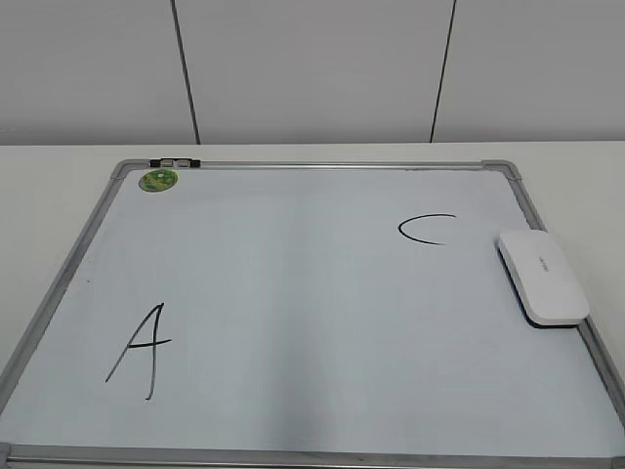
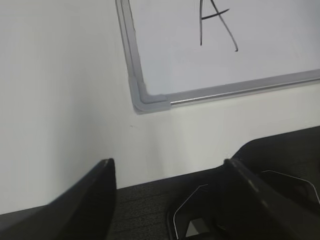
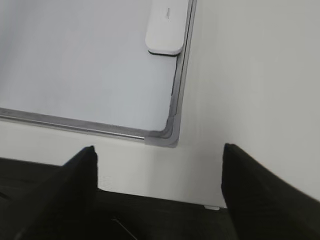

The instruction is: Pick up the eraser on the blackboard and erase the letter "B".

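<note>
Exterior view: blackboard flat on white table; eraser lying on its right edge, overlapping the frame, just right of curved "C"; slanted "A" lower left; green magnet upper left corner. No "B" visible anywhere on the surface.

Left wrist view: left gripper over bare table near board corner, fingers apart, empty; "A" above.

Right wrist view: right gripper near opposite corner, fingers apart, empty; eraser end at top.
</note>
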Controlling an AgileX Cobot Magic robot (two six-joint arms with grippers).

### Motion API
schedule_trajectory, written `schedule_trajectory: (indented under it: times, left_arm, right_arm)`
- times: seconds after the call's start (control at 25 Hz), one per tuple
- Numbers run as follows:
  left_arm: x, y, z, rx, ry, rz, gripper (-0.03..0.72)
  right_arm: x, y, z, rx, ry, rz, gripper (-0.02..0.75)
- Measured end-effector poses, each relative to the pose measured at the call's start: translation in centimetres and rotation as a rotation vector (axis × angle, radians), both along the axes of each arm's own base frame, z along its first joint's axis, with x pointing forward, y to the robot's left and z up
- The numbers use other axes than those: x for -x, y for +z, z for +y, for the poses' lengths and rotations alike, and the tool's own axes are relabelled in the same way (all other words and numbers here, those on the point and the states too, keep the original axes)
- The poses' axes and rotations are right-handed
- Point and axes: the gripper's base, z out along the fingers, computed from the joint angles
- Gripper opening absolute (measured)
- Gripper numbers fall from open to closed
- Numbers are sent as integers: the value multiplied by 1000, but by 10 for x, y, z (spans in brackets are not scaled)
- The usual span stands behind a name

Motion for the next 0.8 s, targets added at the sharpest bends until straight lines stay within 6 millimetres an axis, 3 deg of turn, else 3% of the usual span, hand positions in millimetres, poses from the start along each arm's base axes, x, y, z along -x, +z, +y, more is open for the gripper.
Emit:
schedule_trajectory:
  times: [0.32, 0.8]
  left_arm:
    - [8, -1, 7, -56, 25, -111, 480]
    - [1, -7, 7, -58, 31, -165, 480]
  right_arm:
    - [-3, -38, 0, -3, -15, 91, 592]
    - [-12, -44, -1, -10, -23, 23, 592]
